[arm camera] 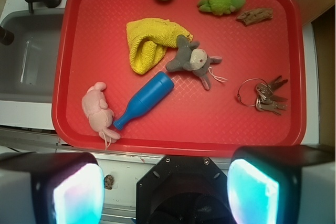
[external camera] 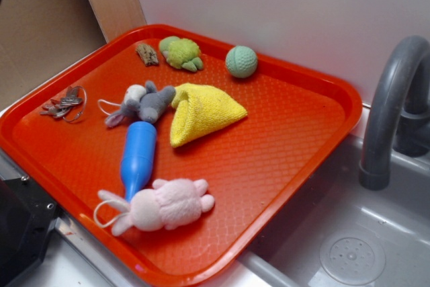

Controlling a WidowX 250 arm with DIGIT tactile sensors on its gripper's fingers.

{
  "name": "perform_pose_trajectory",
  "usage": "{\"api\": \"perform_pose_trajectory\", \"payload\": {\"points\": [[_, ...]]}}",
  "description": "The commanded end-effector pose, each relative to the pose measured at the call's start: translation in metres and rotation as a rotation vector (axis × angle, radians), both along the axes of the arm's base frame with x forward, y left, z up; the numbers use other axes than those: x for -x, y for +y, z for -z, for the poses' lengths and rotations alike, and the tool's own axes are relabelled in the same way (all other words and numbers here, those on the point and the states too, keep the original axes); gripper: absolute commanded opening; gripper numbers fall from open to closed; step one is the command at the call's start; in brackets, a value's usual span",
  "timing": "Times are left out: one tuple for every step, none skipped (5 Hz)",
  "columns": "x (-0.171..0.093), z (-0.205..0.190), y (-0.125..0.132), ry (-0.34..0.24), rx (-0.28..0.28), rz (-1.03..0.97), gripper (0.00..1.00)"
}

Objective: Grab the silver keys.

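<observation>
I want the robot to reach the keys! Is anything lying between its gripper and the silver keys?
No. In the wrist view, only bare red tray lies between the open gripper and the silver keys.

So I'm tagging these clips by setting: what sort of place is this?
Most likely a toy kitchen sink set used as a robot test bench. A grey faucet curves over a grey plastic sink basin, and beside it an orange tray holds plush toys and the silver keys.
</observation>
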State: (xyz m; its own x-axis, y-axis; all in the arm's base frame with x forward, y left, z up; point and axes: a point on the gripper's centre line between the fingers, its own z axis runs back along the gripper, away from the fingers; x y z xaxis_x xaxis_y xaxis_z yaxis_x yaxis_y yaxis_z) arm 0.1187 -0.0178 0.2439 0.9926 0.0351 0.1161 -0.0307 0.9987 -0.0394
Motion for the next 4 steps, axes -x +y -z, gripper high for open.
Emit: {"api": "perform_pose_trajectory", "payload": {"points": [[0.0, 0.0, 0.0, 0.0, 0.0, 0.0, 1.0], [-0.04, 0.021, 0.034, -0.016, -0.066, -0.056, 1.0], [-0.066, 0.038, 0.057, 0.0, -0.078, -0.104, 1.0], [-0.073, 0.061, 0.095, 0.055, -0.109, -0.172, 1.0]]}}
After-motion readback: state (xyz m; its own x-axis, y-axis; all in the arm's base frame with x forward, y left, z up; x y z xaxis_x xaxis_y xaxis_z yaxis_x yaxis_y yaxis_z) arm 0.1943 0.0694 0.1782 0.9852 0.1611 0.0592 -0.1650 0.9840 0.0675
